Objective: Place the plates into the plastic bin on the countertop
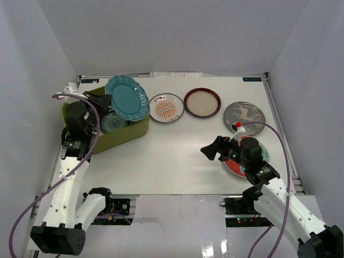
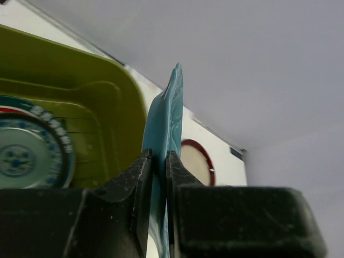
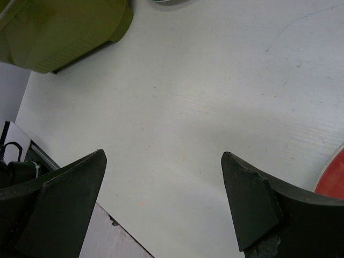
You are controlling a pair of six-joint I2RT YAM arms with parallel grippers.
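My left gripper (image 1: 106, 102) is shut on the rim of the teal plate (image 1: 127, 98), holding it tilted up over the far right part of the olive-green plastic bin (image 1: 122, 135). In the left wrist view the teal plate (image 2: 167, 115) stands edge-on between the fingers of my left gripper (image 2: 159, 161). A small blue-green plate (image 1: 112, 123) lies inside the bin (image 2: 110, 94). My right gripper (image 1: 211, 150) is open over the bare countertop (image 3: 204, 91), and nothing is between the fingers of this gripper (image 3: 164, 156). A red floral plate (image 1: 237, 166) lies partly under the right wrist.
Three plates lie in a row at the back: orange sunburst (image 1: 166, 107), red-rimmed cream (image 1: 202, 102) and grey with deer (image 1: 244, 114). White walls enclose the counter. The bin corner (image 3: 64, 27) and the red plate's edge (image 3: 333, 180) show in the right wrist view.
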